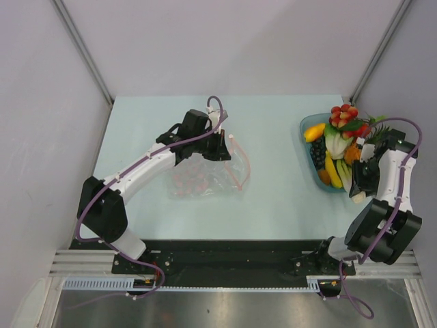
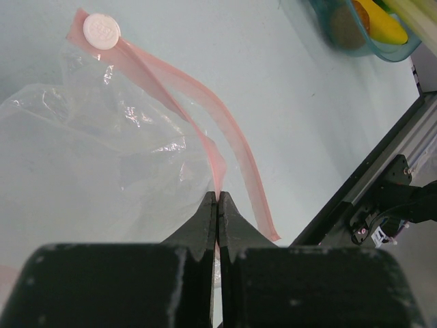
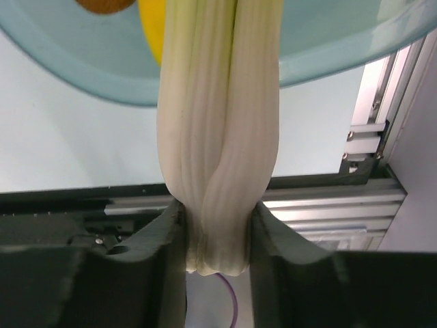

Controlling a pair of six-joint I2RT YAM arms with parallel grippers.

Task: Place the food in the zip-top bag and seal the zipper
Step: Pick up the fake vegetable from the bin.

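Observation:
The clear zip-top bag lies on the table at centre left, its mouth open to the right. The two halves of its pink-red zipper stand apart. My left gripper is shut on one zipper lip and shows over the bag's top edge in the top view. My right gripper is shut on the pale base of the green stalks, at the near rim of the teal bowl. In the top view this gripper is at the bowl's near right. The other food is heaped in the bowl.
A white round slider sits at the zipper's far end. The teal bowl stands at the table's right edge, close to the right wall. The black rail and metal frame run along the near edge.

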